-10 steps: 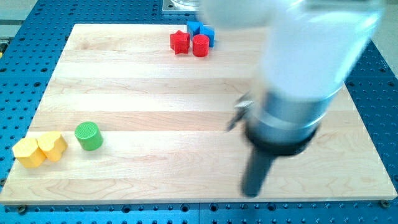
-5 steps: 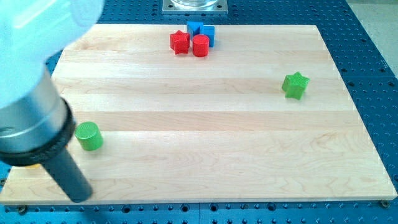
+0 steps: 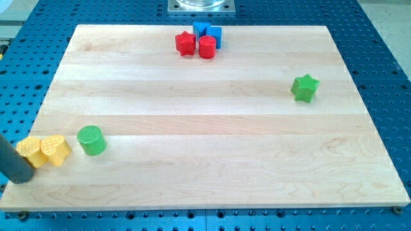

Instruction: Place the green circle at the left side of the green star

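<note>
The green circle [image 3: 92,140] sits on the wooden board [image 3: 205,115] near the view's lower left. The green star [image 3: 305,88] sits far off at the view's right, above mid-height. My tip [image 3: 22,180] is at the view's far left edge near the bottom, left of and below the green circle, with two yellow blocks between them. Only the lowest part of the dark rod shows.
A yellow hexagon-like block [image 3: 31,151] and a yellow heart-like block [image 3: 56,150] touch each other just left of the green circle. At the top centre a red star [image 3: 185,43], a red circle [image 3: 207,47] and two blue blocks [image 3: 208,31] cluster together.
The arm has swept from the view's right across to the far left and mostly out of view. The green star is uncovered. Only the two yellow blocks have moved, slightly.
</note>
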Robot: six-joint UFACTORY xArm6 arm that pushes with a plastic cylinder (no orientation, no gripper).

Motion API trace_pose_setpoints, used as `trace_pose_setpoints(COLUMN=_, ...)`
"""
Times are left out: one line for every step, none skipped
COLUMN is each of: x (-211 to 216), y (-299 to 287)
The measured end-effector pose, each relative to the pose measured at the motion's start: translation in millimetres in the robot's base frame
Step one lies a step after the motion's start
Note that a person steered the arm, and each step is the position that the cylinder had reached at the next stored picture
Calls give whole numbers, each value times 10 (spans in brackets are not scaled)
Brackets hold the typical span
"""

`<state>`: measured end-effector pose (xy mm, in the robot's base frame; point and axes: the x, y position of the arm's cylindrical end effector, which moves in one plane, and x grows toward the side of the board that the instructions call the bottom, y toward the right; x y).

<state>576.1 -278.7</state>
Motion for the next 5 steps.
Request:
trace_pose_setpoints(x=-451, y=406)
trace_pose_setpoints(x=-477, y=1067)
trace_pose_setpoints(x=-347, y=1242)
trace_pose_setpoints(x=-651, y=2032)
trace_pose_setpoints(x=-627, y=1865)
